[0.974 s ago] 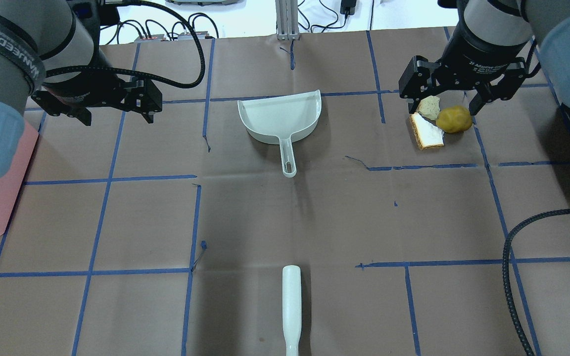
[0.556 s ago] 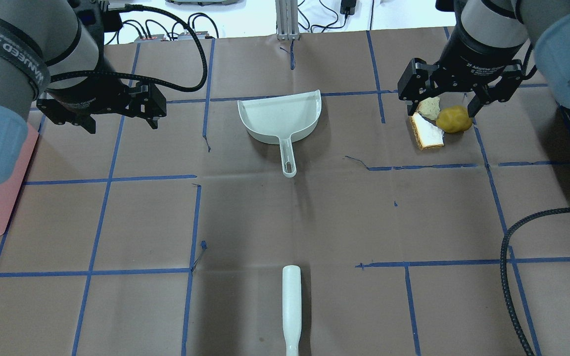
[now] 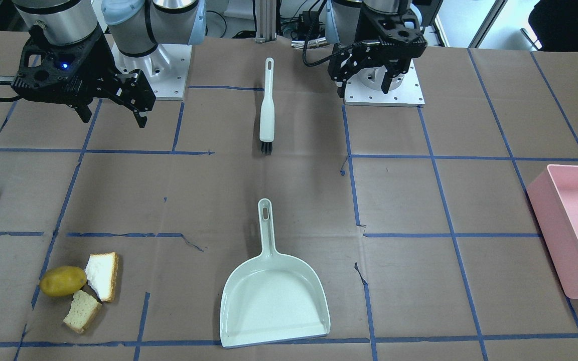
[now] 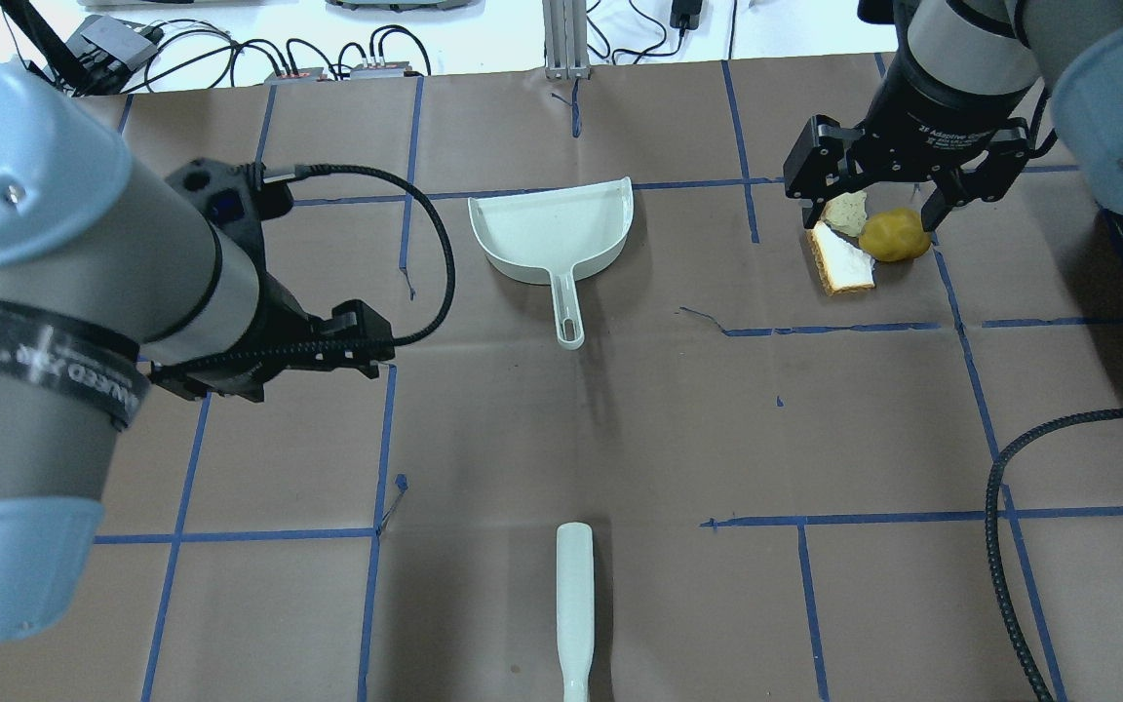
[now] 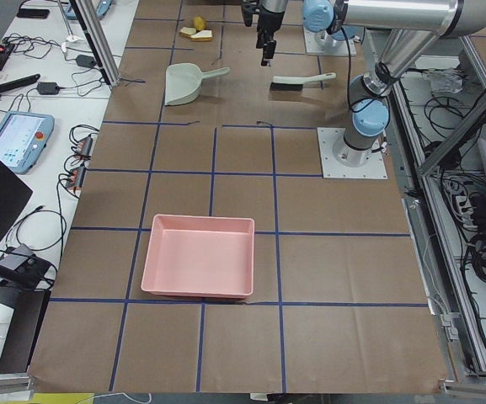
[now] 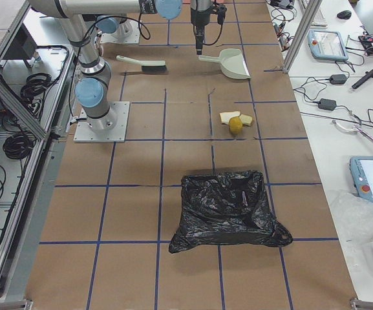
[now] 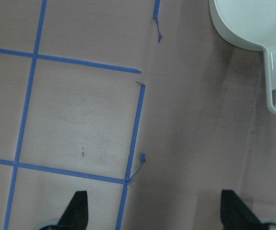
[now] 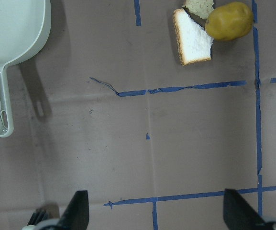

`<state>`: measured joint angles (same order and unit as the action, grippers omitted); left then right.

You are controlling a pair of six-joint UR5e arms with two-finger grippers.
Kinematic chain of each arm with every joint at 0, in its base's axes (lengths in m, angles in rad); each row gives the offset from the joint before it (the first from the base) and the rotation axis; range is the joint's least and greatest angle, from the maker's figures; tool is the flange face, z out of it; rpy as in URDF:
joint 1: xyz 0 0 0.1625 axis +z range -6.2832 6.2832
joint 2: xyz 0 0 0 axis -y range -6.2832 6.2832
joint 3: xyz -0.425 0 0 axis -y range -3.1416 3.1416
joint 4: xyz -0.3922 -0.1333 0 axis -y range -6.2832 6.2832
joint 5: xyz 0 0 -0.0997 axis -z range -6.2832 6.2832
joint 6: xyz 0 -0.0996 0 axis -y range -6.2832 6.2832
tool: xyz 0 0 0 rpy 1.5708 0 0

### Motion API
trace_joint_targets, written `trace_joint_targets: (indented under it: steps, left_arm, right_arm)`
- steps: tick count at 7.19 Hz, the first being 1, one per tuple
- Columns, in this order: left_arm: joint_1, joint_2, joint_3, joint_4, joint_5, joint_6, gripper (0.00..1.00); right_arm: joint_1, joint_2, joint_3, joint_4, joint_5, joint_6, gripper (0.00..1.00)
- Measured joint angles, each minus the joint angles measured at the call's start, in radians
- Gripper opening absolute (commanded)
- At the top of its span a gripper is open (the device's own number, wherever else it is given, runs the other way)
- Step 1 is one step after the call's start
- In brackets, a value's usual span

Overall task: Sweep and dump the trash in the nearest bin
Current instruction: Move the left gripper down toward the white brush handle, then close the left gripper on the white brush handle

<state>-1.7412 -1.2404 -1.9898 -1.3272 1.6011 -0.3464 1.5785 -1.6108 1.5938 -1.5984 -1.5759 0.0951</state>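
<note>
– Brown counter [image 3: 419, 200]. What moved?
– Left pincer [image 3: 364, 85] slid from 10 o'clock toward the middle. It's wide, holding nothing.
– Right pincer [image 3: 113, 116]?
– Wide too, empty, up high. Potato [image 3: 63, 281] and bread [image 3: 102, 276] sit together at 2 o'clock, not swept.
– So?
– I think left wants the pan [image 3: 274, 301] at 12 or brush [image 3: 267, 110] at 6.

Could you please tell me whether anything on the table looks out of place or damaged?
A potato, a larger bread piece and a smaller bread piece lie loose on the paper cover. The blue tape is torn and curling in spots. Nothing else stands out.
</note>
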Motion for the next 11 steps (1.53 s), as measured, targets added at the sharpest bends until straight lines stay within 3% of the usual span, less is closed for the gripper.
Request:
trace_joint_targets:
  steps: [6,9,11]
  left_arm:
    - [-0.345,0.019,-0.164,0.133,0.022,-0.269,0.99]
    - [-0.51,0.003,-0.262,0.296,0.132,-0.437,0.99]
    - [-0.627,-0.063,-0.303,0.424,0.17,-0.472,0.99]
  right_arm:
    - [0.0,0.0,0.0,-0.001,0.0,0.0,1.0]
    - [0.0,0.0,0.0,0.0,-0.001,0.0,1.0]
    - [0.0,-0.001,0.0,0.0,-0.001,0.001,1.0]
